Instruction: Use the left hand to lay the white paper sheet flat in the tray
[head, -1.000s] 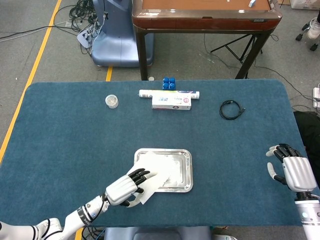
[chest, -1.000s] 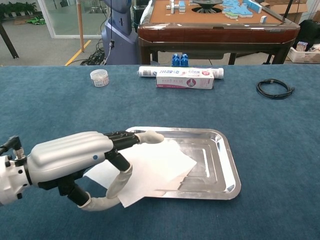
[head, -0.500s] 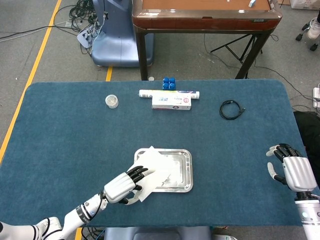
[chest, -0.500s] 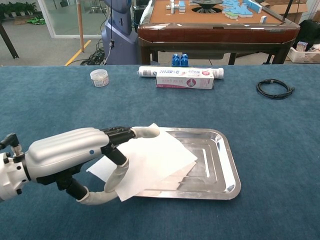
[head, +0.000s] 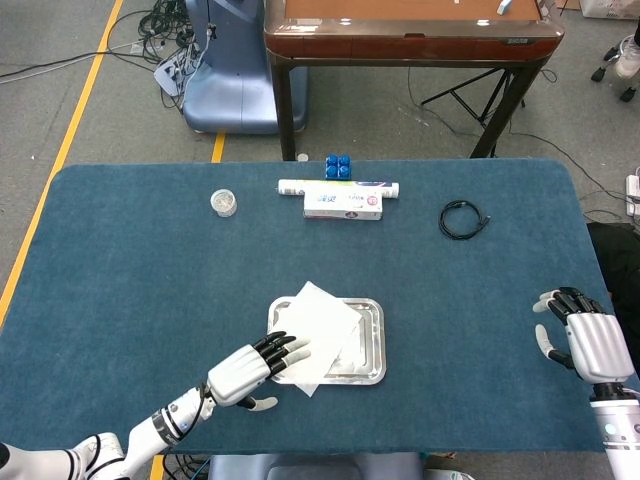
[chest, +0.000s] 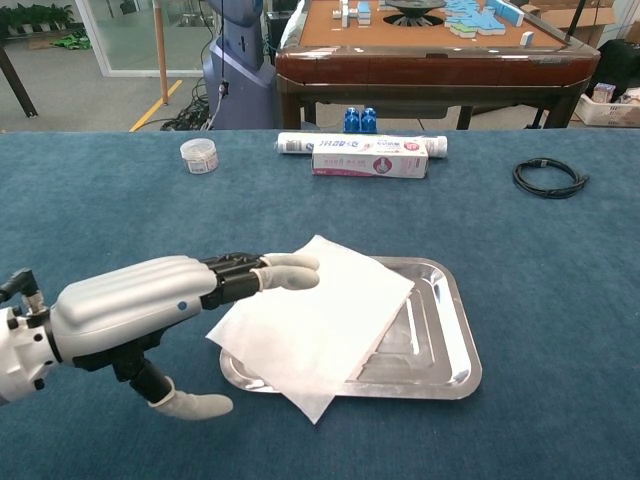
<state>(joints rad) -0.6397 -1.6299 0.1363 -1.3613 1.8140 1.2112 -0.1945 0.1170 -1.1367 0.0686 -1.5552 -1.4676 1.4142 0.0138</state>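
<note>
- While your left hand (chest: 150, 310) reaches in low from the table's near left corner, its fingers (chest: 290, 270) stretch forward over the near left part of the white paper sheet (chest: 315, 315); the thumb (chest: 195, 405) lies apart below, against the table cloth, pinching nothing.
- You can see the hand's fingers hovering above the sheet; nothing shows them closed around it, so the hand reads as released, flat and extended.
- Your sheet covers the left half of the tray (chest: 450, 340), skewed to it, its near corner hanging over the tray's front rim onto the blue table (chest: 560, 290) and its left edge past the tray's left rim; the far part looks slightly raised rather than flat.
- From the head view, the same left hand (head: 245, 368) sits just left of and below the tray (head: 372, 345), fingertips above the sheet (head: 320, 332).
- Your right hand (head: 585, 340) rests well apart at the table's right edge, fingers loosely spread, holding nothing.
- Along the far side you have a small round jar (chest: 199, 155), a white tube (chest: 300, 143) with a toothpaste box (chest: 370, 162) just in front of it, a blue pack (chest: 360, 119) at the table's back edge, and a coiled black cable (chest: 548, 177) at far right; none lies between hand and tray.
</note>
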